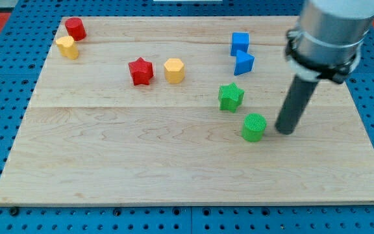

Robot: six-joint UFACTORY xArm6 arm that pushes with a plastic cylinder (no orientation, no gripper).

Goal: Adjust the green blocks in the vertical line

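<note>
A green star block (230, 97) lies right of the board's middle. A green round block (254, 127) lies just below and to the right of it. My tip (284, 130) rests on the board close to the right of the green round block, with a small gap between them. The dark rod rises from there toward the view's upper right.
Two blue blocks (240, 43) (243, 62) stand above the green star. A red star (141, 71) and a yellow hexagonal block (174, 70) lie left of centre. A red cylinder (75, 28) and a yellow block (67, 47) sit at the top left. The wooden board (109, 162) ends near the view's bottom.
</note>
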